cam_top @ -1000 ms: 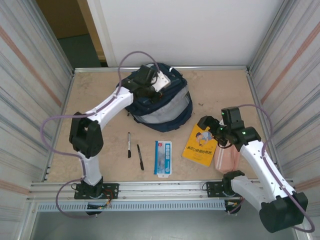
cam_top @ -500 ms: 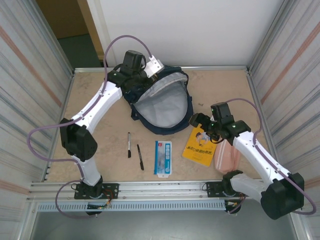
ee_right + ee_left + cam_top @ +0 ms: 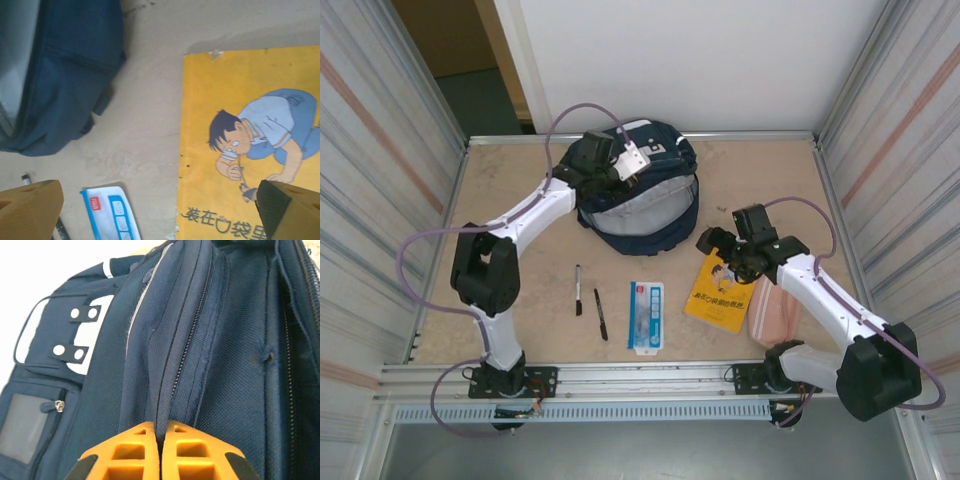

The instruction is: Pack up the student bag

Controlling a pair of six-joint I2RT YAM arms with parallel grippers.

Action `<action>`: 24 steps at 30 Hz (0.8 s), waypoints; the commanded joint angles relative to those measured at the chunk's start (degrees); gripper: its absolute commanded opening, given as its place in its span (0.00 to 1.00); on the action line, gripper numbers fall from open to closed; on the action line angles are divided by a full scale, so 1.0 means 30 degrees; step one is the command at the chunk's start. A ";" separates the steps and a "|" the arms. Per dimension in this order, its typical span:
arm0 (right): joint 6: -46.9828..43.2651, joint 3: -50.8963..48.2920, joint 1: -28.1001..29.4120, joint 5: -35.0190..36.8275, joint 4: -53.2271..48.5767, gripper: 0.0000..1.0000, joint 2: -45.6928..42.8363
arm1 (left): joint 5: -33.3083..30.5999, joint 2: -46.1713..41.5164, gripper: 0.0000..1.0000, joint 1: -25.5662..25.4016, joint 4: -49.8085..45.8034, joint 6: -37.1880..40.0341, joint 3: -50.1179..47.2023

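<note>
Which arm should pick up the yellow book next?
Right. The right fingers, open, hang over the yellow book; the left fingers pinch a zip seam of the student bag, far from it.

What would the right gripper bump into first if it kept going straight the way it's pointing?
Probably the beige tabletop, right beside the yellow picture book. The open right gripper points down there, and one finger may touch the book's cover first. Depth is hard to judge.
</note>
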 commanded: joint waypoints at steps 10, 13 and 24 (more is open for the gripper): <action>-0.1567 -0.1569 -0.0549 -0.0385 -0.3646 0.94 -0.0495 | 0.0221 -0.2162 0.46 -0.0693 0.1205 -0.6720 -0.2009; -0.2457 -0.2489 -0.2112 -0.1556 -0.3194 0.84 -0.1237 | 0.1716 -0.2464 0.47 -0.1657 0.0457 -0.8884 -0.1214; -0.4549 -0.3351 -0.5884 -0.3398 -0.3880 0.65 -0.1185 | 0.1311 -0.3177 0.49 -0.8045 -0.0533 -1.4642 -0.4678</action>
